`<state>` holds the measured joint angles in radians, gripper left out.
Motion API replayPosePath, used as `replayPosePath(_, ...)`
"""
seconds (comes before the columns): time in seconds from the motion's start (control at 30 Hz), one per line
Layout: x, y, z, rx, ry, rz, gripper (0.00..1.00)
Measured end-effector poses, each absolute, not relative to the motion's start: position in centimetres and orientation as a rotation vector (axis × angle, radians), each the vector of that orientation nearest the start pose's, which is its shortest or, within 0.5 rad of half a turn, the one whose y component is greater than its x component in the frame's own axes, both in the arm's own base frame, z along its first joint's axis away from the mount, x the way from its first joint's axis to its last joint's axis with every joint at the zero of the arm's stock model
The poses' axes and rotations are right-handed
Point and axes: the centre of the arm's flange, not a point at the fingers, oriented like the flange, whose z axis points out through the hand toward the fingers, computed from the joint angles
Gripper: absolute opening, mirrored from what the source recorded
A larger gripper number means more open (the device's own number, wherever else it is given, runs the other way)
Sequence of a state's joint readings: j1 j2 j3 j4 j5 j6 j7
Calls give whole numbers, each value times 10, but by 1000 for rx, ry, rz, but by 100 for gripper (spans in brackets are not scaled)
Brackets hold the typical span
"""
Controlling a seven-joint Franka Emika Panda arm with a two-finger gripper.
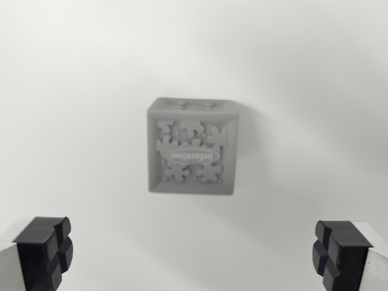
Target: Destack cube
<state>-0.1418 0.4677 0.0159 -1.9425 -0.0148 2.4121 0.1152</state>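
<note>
A grey cube [191, 148] with raised puzzle-piece shapes and an oval logo on its top face lies below me, near the middle of the wrist view. It looks slightly blurred. Whether a second cube sits beneath it cannot be told from this angle. My gripper [193, 251] hangs above and a little nearer than the cube, open, with its black fingertips [45, 248] far apart at the bottom corners of the view. Nothing is between the fingers.
A plain white surface [73, 91] fills the view around the cube. A soft shadow falls to the cube's right.
</note>
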Motion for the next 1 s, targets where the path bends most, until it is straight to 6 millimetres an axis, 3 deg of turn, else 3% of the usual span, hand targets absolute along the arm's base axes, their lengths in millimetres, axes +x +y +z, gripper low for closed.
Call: replayPosePath(1.0, 617, -79, 358, -3125, 364, -3, 100)
